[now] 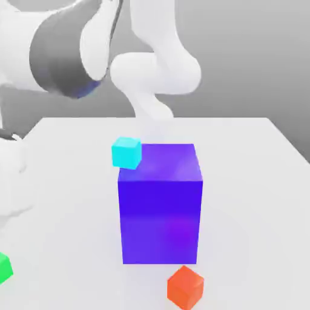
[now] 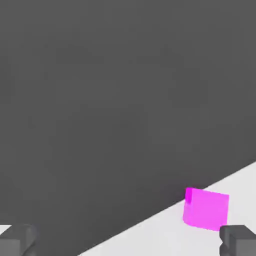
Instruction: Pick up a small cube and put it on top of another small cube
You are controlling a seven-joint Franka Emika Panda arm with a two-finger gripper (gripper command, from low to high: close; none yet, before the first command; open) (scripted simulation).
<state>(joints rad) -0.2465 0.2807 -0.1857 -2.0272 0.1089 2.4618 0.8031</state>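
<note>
On the white table stand one large blue-violet cube and four small cubes: cyan at its far left corner, orange near, green (partly cropped), magenta. The gripper is spread wide, empty.

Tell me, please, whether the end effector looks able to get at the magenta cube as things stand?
Probably yes: in the hand view the open end effector has nothing between it and the magenta cube, which sits free on the white table.

A big cube is rendered blue-purple; small cubes are coloured cyan, orange-red, green, magenta.
</note>
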